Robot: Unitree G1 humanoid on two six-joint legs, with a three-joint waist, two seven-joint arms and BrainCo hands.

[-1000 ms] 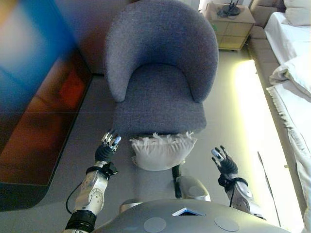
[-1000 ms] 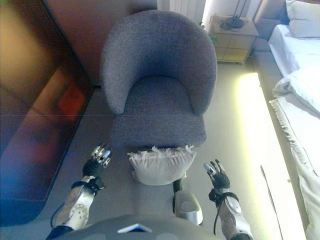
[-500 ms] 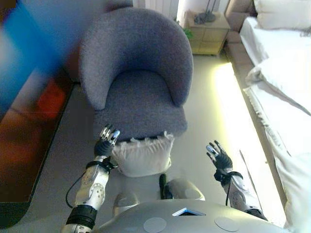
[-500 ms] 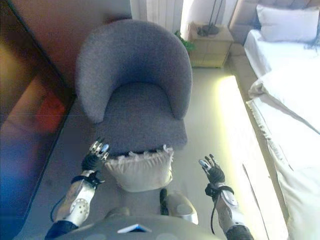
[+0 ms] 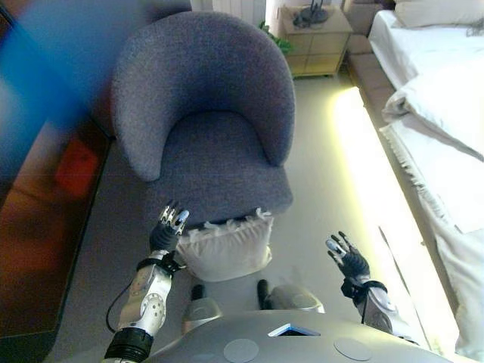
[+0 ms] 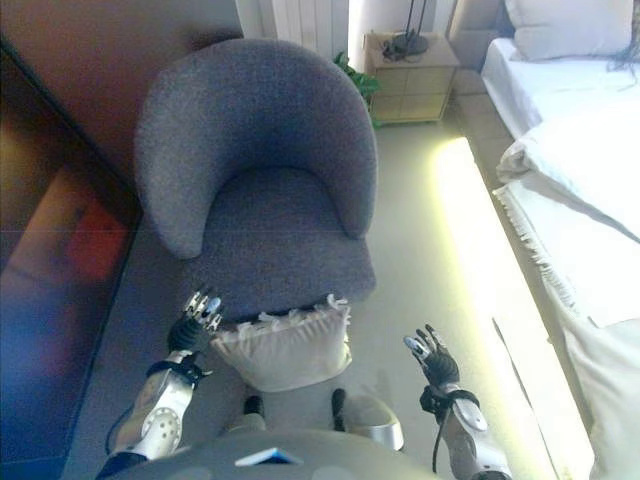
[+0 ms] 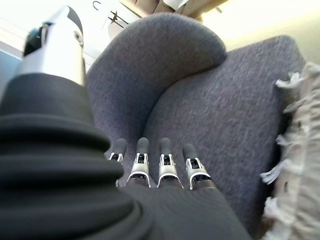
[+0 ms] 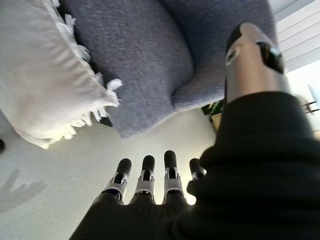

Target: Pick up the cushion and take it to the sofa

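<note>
The cushion is seen on the floor, leaning against the near edge of the grey armchair. It is white, and a fringe is seen along its top edge. It is not held by any hand.

The left hand is held up just beside the left side of the cushion, at the near left corner of the chair seat. Its fingers are kept straight and spread, and nothing is held in them. It cannot be told if the cushion is touched by this hand.

The right hand is held up over the bare floor, well apart from the cushion on its right side. Its fingers are also kept straight and open, and nothing is held in them.

The armchair is set far of the cushion, with a round back and a soft seat. A bed with white covers is seen on the right. A small wooden cabinet is placed far away, past the chair, with a green plant beside it. A dark wall is seen on the left.
</note>
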